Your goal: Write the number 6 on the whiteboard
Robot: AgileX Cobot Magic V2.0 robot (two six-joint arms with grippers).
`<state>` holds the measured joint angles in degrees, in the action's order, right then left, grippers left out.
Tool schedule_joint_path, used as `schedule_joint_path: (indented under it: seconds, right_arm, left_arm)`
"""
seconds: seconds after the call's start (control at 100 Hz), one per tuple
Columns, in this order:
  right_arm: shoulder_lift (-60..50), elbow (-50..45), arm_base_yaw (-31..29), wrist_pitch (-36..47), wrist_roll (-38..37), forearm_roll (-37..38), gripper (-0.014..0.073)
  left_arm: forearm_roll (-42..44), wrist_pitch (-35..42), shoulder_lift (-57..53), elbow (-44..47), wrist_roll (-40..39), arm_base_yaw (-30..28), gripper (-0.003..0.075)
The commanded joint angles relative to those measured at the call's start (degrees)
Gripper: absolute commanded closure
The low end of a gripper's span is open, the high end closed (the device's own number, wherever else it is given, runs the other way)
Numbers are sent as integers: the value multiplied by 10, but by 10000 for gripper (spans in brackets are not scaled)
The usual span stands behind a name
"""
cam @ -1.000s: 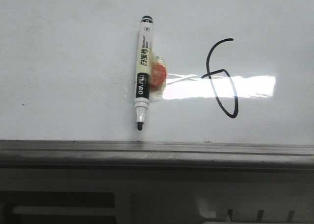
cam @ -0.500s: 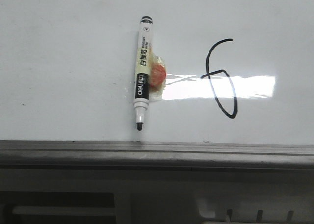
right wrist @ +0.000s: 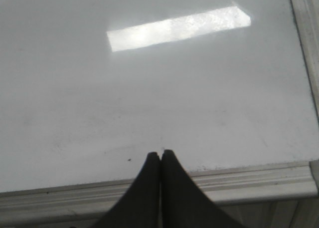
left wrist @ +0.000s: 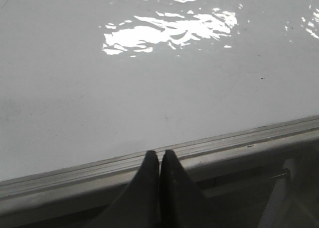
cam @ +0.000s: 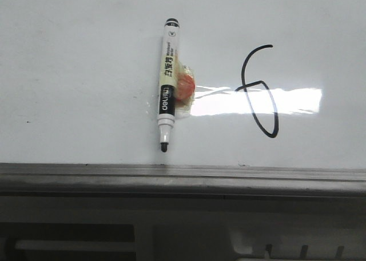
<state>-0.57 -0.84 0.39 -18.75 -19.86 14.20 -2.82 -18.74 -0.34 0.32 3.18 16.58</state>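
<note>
The whiteboard (cam: 74, 89) fills the front view, glossy white with a grey metal edge strip (cam: 183, 178) along its near side. The number 6 (cam: 260, 92) is drawn on it in thin black line, right of centre. A pale marker pen (cam: 167, 84) lies on the board left of the 6, black tip toward the strip, with an orange piece (cam: 185, 88) taped to its side. Neither gripper shows in the front view. My left gripper (left wrist: 159, 154) is shut and empty over the board's edge strip. My right gripper (right wrist: 160, 153) is shut and empty at the board's edge.
Bright glare bands lie across the whiteboard by the 6 (cam: 257, 100). Below the edge strip is a grey frame with slots (cam: 286, 247). The right wrist view shows the board's corner and side strip (right wrist: 305, 48).
</note>
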Motion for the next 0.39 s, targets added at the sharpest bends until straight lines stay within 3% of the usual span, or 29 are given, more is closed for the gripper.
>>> schedule_joint_path:
  seconds: [0.0,0.38]
  right_arm:
    - [-11,-16,-4,8,5,1,657]
    - [-11,-16,-4,10,5,1,657]
  left_arm:
    - [-3,33,-17,25,-7,-1,739]
    - [-3,33,-17,25,-7,-1,739]
